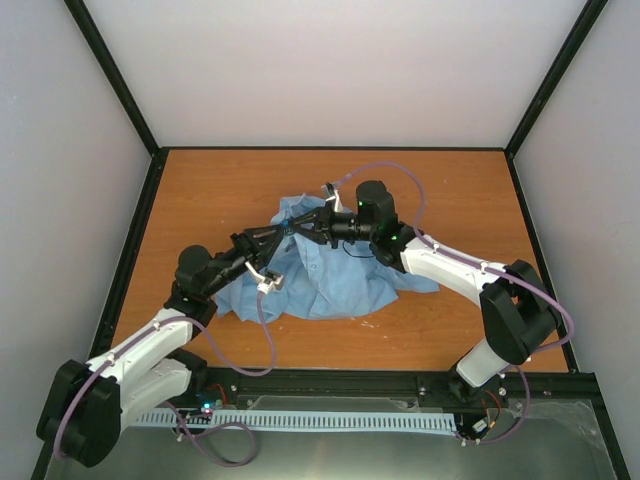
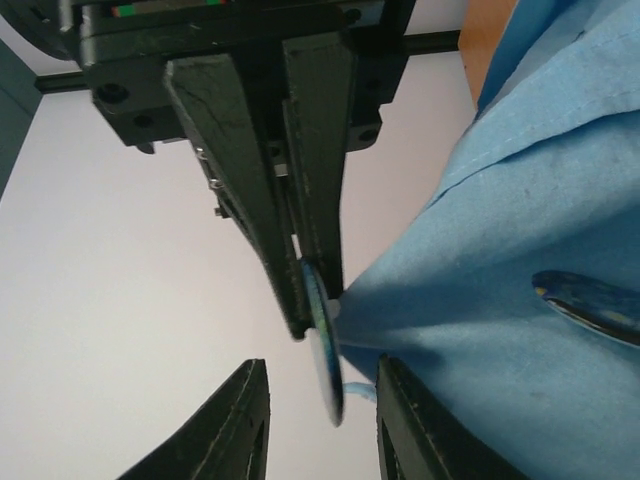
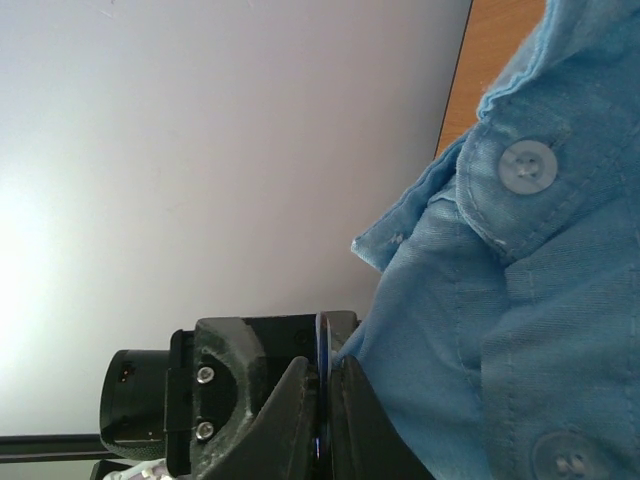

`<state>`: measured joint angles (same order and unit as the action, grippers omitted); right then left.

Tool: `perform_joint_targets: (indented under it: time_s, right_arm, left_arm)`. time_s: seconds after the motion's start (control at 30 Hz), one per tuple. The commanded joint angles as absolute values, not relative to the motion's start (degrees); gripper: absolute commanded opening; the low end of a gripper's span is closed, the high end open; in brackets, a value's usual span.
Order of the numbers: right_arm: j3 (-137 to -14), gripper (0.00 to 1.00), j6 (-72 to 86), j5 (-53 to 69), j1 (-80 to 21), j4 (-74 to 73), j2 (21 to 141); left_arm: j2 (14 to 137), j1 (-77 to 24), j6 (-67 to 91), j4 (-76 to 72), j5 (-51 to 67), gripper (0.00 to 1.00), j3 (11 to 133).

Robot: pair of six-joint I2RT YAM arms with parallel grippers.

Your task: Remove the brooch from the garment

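Right pincer (image 3: 324,385) pinches the brooch (image 2: 322,345) on the garment (image 2: 520,300); left pincer (image 2: 322,375) spread around it.

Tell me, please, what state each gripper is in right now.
Left gripper: open, jaws either side of the brooch, not gripping it.
Right gripper: closed on the brooch where it meets the garment.

1. From above and behind the arm bases, we look down on the whole table (image 1: 200,200), far off.
2. On the left wrist we look past our left tool (image 2: 322,368), very near, at the right tool (image 2: 312,315).
3. On the right wrist we face back, equally near.
4. Both wrist views share the brooch (image 2: 322,345) and the garment (image 2: 520,250) beside it.
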<state>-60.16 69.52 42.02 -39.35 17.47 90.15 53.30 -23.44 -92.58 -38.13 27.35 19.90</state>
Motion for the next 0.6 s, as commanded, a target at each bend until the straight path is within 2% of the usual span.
perform_joint_targets:
  time_s: [0.0,0.2,0.37,0.47,0.57]
  right_arm:
    - [-61.0,0.03,70.1,42.3,-40.4,20.6,89.2]
    - [-61.1,0.03,70.5,42.1,-40.6,21.6,89.4]
    - [-61.1,0.04,70.5,42.2,-40.9,22.2,89.7]
    - [-61.1,0.13,70.1,42.3,-40.9,22.1,89.4]
    - [-61.6,0.28,68.1,42.3,-40.7,20.6,88.7]
  left_arm:
    - [54.8,-23.9,-92.0,-41.5,28.0,0.31,21.7]
    - [54.6,-23.9,-89.4,-41.1,28.4,0.23,22.4]
    - [53.9,-23.9,-84.9,-37.9,28.2,0.10,24.4]
    - [53.5,-23.9,-83.3,-34.0,27.9,0.02,25.5]
    - [53.1,-23.9,-79.7,-30.6,27.1,0.01,26.8]
